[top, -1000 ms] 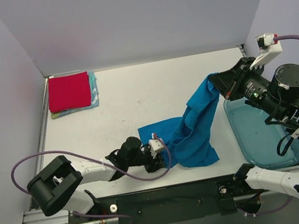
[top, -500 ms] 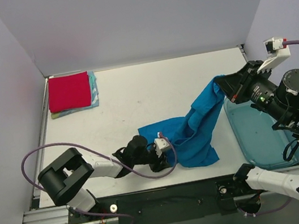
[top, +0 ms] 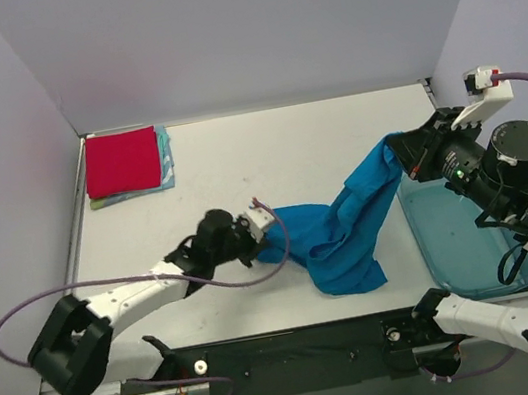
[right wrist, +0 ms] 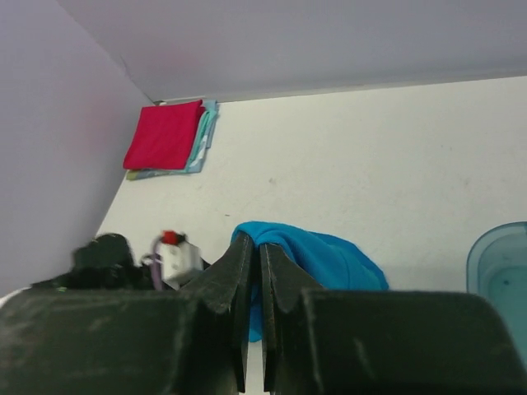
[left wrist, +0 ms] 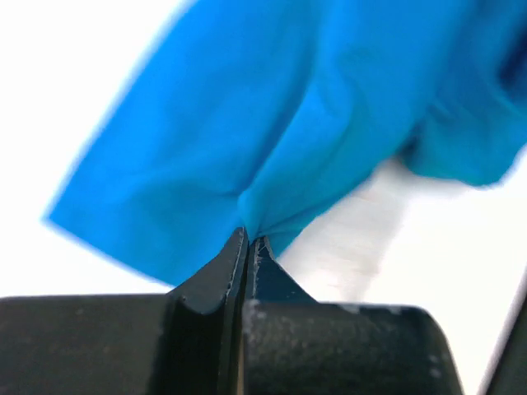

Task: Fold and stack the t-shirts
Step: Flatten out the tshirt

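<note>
blue t-shirt (top: 336, 236) hangs between clamped left hand (left wrist: 249, 240), right hand (right wrist: 254, 245)

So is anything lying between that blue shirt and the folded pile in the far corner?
Nothing visible. The left gripper and right gripper pinch the blue shirt, and the table between it and the folded pile is bare.

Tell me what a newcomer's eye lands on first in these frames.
First, the bright blue t-shirt mid-table, strung between both arms. The left gripper is shut on its left edge low by the table, and the right gripper is shut on its raised right end. Next comes the red t-shirt topping the folded stack in the far left corner, then the translucent blue bin at the table's right edge.
</note>
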Action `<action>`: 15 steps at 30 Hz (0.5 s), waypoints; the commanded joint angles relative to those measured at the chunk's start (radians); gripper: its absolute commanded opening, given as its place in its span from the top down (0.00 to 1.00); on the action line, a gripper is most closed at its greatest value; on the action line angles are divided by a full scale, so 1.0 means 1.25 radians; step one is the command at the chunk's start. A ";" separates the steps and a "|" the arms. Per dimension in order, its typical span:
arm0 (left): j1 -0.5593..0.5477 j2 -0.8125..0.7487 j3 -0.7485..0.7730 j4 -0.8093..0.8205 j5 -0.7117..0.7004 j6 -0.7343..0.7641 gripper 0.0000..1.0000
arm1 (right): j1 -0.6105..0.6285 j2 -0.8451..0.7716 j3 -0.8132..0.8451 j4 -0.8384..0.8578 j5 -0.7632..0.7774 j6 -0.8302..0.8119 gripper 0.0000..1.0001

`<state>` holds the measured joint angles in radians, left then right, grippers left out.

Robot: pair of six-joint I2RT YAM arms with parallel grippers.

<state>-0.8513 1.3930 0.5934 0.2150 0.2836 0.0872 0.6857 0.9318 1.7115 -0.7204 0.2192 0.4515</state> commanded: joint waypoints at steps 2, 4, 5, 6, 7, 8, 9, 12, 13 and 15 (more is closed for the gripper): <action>0.178 -0.232 0.150 -0.207 -0.202 0.238 1.00 | -0.034 0.023 0.035 0.016 0.046 -0.074 1.00; 0.230 -0.308 0.193 -0.228 -0.278 0.285 1.00 | -0.089 0.073 0.058 0.016 -0.008 -0.083 1.00; 0.255 -0.320 0.214 -0.232 -0.309 0.303 1.00 | -0.150 0.088 0.075 0.014 -0.087 -0.079 1.00; 0.270 -0.347 0.219 -0.226 -0.400 0.314 1.00 | -0.183 0.126 0.084 0.013 -0.144 -0.075 1.00; 0.277 -0.356 0.231 -0.205 -0.451 0.339 1.00 | -0.259 0.144 0.101 0.013 -0.249 -0.058 1.00; 0.303 -0.374 0.238 -0.189 -0.515 0.351 1.00 | -0.328 0.190 0.109 0.013 -0.315 -0.045 1.00; 0.322 -0.382 0.252 -0.147 -0.546 0.373 1.00 | -0.367 0.212 0.128 0.013 -0.416 -0.018 1.00; 0.452 -0.389 0.320 -0.127 -0.574 0.384 1.00 | -0.481 0.312 0.184 0.011 -0.520 0.007 1.00; 0.481 -0.387 0.363 -0.131 -0.571 0.386 1.00 | -0.499 0.327 0.215 0.011 -0.538 0.009 1.00; 0.582 -0.363 0.438 -0.152 -0.551 0.367 1.00 | -0.579 0.361 0.269 0.012 -0.575 0.020 1.00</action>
<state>-0.2951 0.9150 0.9627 0.0017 -0.3019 0.5137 0.1020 1.3079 1.9362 -0.7357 -0.2787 0.4305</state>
